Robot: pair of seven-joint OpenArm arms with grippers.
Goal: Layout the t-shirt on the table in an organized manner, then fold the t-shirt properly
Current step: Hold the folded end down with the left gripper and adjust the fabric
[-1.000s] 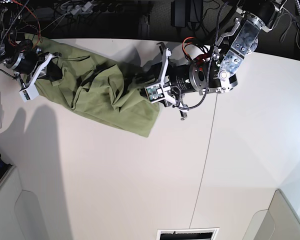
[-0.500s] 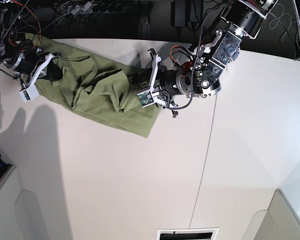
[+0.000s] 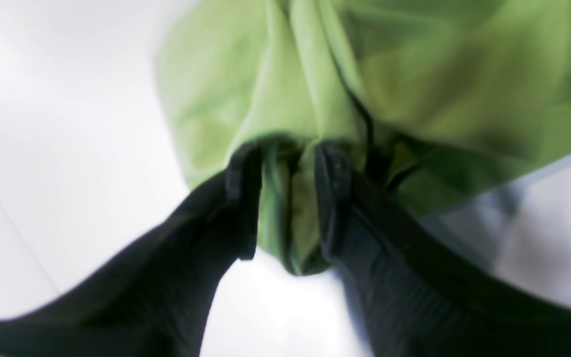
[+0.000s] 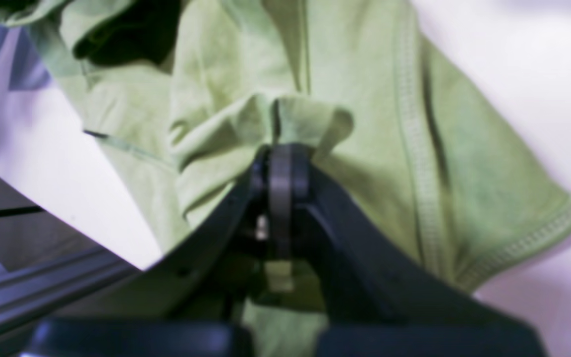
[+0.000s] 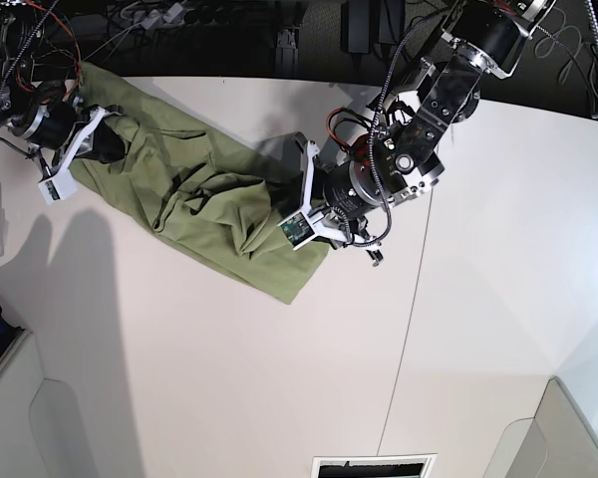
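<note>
Shirt (image 5: 199, 199) bunched at table's (image 5: 229, 378) eleven o'clock. Right claw (image 4: 280, 163) clenched on a sleeve fold; left claw (image 3: 285, 198) grasping bunched hem. Pull apart evenly, low, without snatching.

**Even overhead light, soft wrist views**

The table (image 5: 229, 378) was brightly and evenly lit in the base view, sharp enough to show the thin seam across it. Broad soft shadows fell on the table at its left edge, and a darker one lay just beside the t-shirt (image 5: 199, 199) under the near arm. Beyond the table's far edge the room sank into near-black. The table's edges curved, bent by a wide lens. Both wrist views were blurred: in the left one the cloth (image 3: 315, 74) smeared and the table behind it washed out to white glare; in the right one the stitching on the sleeve (image 4: 513, 198) stayed readable, with a violet cast on the table beside it.
</note>
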